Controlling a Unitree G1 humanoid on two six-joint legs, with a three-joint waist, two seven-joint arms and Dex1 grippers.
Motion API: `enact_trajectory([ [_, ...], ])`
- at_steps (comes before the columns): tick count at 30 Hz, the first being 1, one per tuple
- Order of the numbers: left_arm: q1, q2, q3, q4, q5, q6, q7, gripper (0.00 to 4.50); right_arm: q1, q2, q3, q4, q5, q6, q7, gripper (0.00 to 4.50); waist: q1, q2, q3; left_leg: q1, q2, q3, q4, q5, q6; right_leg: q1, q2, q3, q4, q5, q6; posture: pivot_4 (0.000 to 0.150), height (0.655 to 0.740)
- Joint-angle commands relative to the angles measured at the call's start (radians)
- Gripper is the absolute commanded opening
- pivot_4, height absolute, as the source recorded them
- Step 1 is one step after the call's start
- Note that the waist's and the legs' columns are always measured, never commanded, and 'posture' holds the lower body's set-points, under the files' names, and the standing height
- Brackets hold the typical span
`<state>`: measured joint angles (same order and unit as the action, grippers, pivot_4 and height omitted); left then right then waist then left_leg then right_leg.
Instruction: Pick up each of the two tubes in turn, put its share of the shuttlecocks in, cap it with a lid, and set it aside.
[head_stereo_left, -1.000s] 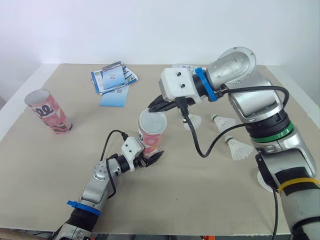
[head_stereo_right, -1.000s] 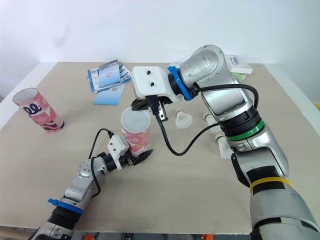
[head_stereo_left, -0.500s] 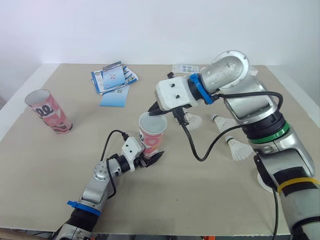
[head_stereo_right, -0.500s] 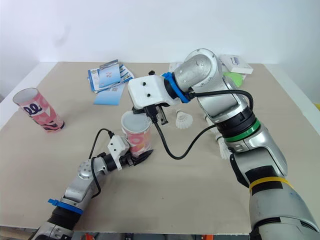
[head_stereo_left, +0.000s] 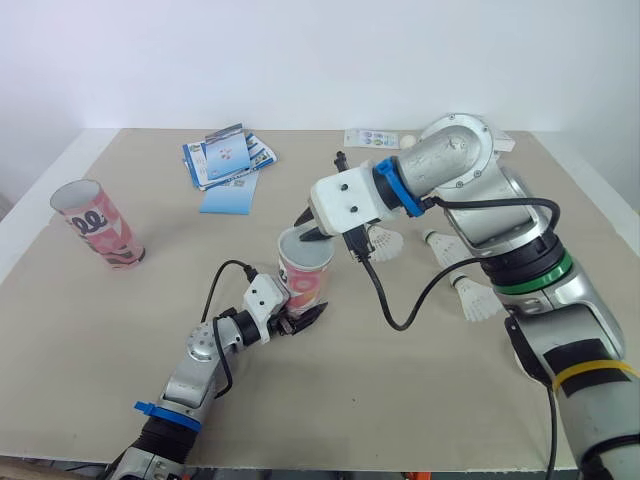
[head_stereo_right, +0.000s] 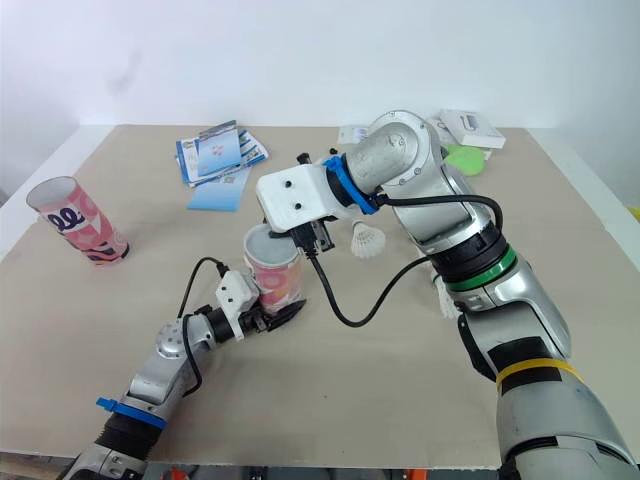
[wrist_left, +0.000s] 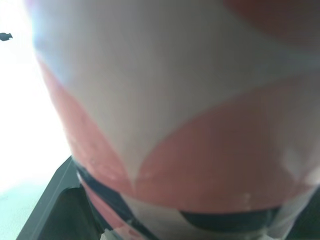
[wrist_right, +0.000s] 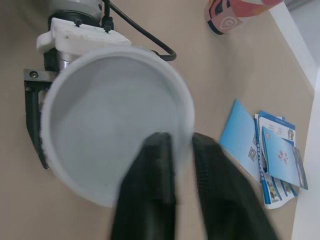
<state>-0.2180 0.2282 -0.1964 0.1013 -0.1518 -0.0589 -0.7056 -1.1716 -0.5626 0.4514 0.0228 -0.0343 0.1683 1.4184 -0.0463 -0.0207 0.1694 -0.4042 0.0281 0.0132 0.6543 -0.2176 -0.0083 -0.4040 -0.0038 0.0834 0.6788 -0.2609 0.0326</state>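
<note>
A plain white wall (head_stereo_left: 300, 60) is rising behind the table (head_stereo_left: 420, 400) and closing off the far side of the scene. The table is spreading wide, its tan top running out to a pale edge. Soft, even light is falling across it, throwing only faint shadows.

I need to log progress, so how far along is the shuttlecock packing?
Done: no tube is capped and set aside. In hand: the left gripper holds one tube upright, with the right gripper at its top rim. Left: three shuttlecocks lie loose, and the second tube stands apart.
</note>
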Motion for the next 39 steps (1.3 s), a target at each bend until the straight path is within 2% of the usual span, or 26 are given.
enact_trajectory([
  [1, 0.02, 0.004, 0.003, 0.051, 0.009, 0.03, 0.012, 3.38, -0.001, 0.018, -0.007, -0.011, 0.041, 0.028, 0.034, 2.8, 0.0, 0.0, 0.0, 0.0, 0.0, 0.0, 0.0, 0.0, 0.0, 0.0, 0.0, 0.0, 0.0, 0.0, 0.0, 0.15, 0.74],
  [4, 0.016, 0.002, 0.001, 0.054, 0.009, 0.031, 0.01, 3.38, -0.039, 0.044, -0.071, 0.009, 0.1, 0.075, 0.018, 4.37, 0.0, 0.0, 0.0, 0.0, 0.0, 0.0, 0.0, 0.0, 0.0, 0.0, 0.0, 0.0, 0.0, 0.0, 0.0, 0.15, 0.74],
  [5, 0.015, 0.002, 0.001, 0.054, 0.008, 0.03, 0.009, 3.38, -0.048, 0.045, -0.087, 0.008, 0.123, 0.094, 0.025, 4.45, 0.0, 0.0, 0.0, 0.0, 0.0, 0.0, 0.0, 0.0, 0.0, 0.0, 0.0, 0.0, 0.0, 0.0, 0.0, 0.15, 0.74],
  [7, 0.014, 0.002, 0.001, 0.056, 0.008, 0.03, 0.007, 3.38, -0.061, 0.042, -0.11, -0.001, 0.163, 0.129, 0.038, 4.17, 0.0, 0.0, 0.0, 0.0, 0.0, 0.0, 0.0, 0.0, 0.0, 0.0, 0.0, -0.001, 0.0, 0.001, -0.001, 0.15, 0.74],
  [9, 0.013, 0.002, 0.0, 0.059, 0.007, 0.03, 0.006, 3.38, -0.06, 0.036, -0.108, -0.011, 0.186, 0.16, 0.056, 3.46, 0.0, 0.0, 0.0, -0.001, 0.0, -0.001, 0.0, 0.0, 0.0, 0.0, 0.0, -0.001, 0.0, 0.001, -0.001, 0.15, 0.74],
  [10, 0.012, 0.002, 0.0, 0.06, 0.008, 0.029, 0.006, 3.38, -0.058, 0.033, -0.103, -0.014, 0.189, 0.168, 0.06, 2.84, 0.0, 0.0, 0.0, -0.001, 0.0, -0.001, 0.0, 0.0, 0.0, 0.0, 0.0, -0.001, 0.0, 0.001, -0.001, 0.15, 0.74],
  [16, 0.011, -0.004, -0.005, 0.063, 0.009, 0.03, 0.005, 3.38, 0.007, 0.005, -0.024, -0.019, 0.122, 0.158, 0.057, 0.11, 0.0, 0.0, 0.0, -0.001, 0.0, -0.001, 0.0, 0.0, 0.0, 0.0, 0.0, -0.001, 0.0, 0.0, -0.001, 0.15, 0.74],
  [23, 0.01, -0.003, -0.007, 0.06, 0.007, 0.032, 0.001, 3.38, 0.093, -0.012, 0.102, -0.031, 0.018, 0.123, 0.073, 0.11, 0.0, 0.003, -0.003, 0.001, 0.0, -0.001, 0.0, 0.001, 0.001, 0.001, 0.0, -0.001, 0.0, 0.0, 0.0, 0.15, 0.74],
  [28, 0.007, -0.004, -0.007, 0.064, 0.008, 0.032, -0.003, 3.38, 0.143, -0.008, 0.11, -0.083, 0.033, 0.156, 0.097, 0.11, 0.0, 0.003, -0.022, 0.006, 0.0, 0.0, -0.004, 0.001, 0.001, 0.004, 0.0, 0.0, -0.003, -0.001, -0.001, 0.15, 0.74],
  [33, 0.004, -0.005, -0.006, 0.058, 0.009, 0.038, -0.013, 3.38, 0.134, 0.063, -0.067, -0.072, 0.174, 0.211, 0.037, 0.11, 0.0, 0.002, -0.023, 0.012, 0.0, 0.001, -0.012, 0.001, 0.001, 0.01, 0.0, 0.0, -0.007, -0.004, -0.005, 0.15, 0.74],
  [36, 0.005, 0.001, -0.002, 0.044, -0.004, 0.048, -0.027, 4.36, 0.135, 0.082, -0.187, -0.071, 0.263, 0.269, -0.017, 0.0, 0.0, 0.001, -0.022, 0.012, 0.0, 0.0, -0.015, 0.001, 0.002, 0.009, 0.001, 0.0, -0.01, -0.002, -0.003, 0.15, 0.74],
  [37, 0.005, 0.007, -0.003, 0.037, -0.008, 0.055, -0.035, 4.5, 0.14, 0.086, -0.236, -0.081, 0.312, 0.306, -0.036, 0.5, 0.001, 0.001, -0.022, 0.01, 0.0, -0.001, -0.015, 0.001, 0.002, 0.008, 0.001, -0.001, -0.01, -0.002, -0.003, 0.15, 0.74],
  [39, 0.006, 0.018, -0.002, 0.02, -0.02, 0.07, -0.052, 4.5, 0.16, 0.08, -0.318, -0.119, 0.416, 0.39, -0.059, 0.95, 0.002, 0.0, -0.021, 0.004, 0.0, -0.004, -0.015, 0.002, 0.001, 0.005, 0.001, -0.002, -0.011, -0.001, -0.004, 0.15, 0.74],
])
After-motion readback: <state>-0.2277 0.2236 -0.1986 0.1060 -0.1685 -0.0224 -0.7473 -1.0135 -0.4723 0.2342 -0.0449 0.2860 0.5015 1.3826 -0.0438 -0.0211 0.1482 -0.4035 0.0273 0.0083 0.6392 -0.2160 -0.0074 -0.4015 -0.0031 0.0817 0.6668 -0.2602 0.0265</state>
